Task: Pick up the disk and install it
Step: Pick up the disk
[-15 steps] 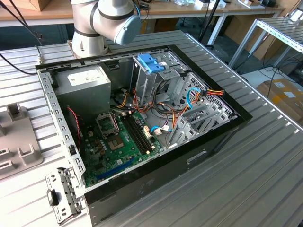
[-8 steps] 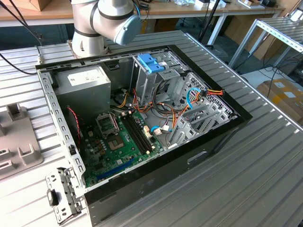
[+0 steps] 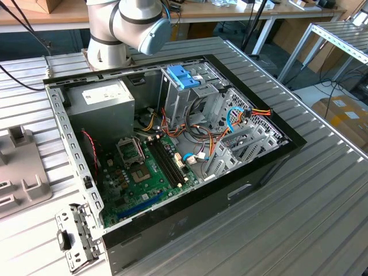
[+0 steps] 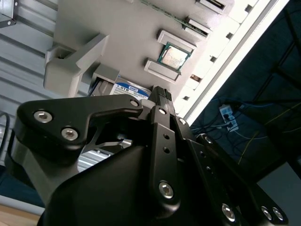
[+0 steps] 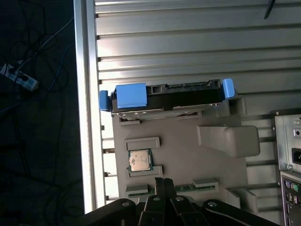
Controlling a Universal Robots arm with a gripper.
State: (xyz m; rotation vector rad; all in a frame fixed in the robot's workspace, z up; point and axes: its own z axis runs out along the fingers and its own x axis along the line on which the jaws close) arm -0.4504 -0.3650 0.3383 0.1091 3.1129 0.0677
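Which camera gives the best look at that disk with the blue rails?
The first wrist view: the disk sits edge-on in a grey holder, full length and both blue rails visible. The second wrist view catches just part of its label. The exterior view faces the open computer case.

The open computer case [image 3: 230,192] lies on a slatted metal table [image 3: 322,190]. Inside the case, the green motherboard [image 3: 138,184] covers the floor. The grey power supply [image 3: 106,106] occupies the far corner toward the exterior view's left. A light-blue bracket [image 3: 183,76] tops the drive cage. Outside the case, toward the exterior view's left, rests a grey holder plate [image 3: 20,172]. A perforated metal bracket [image 3: 75,236] lies beside the near corner. In the first wrist view, a processor chip [image 5: 139,160] sits in the plate.
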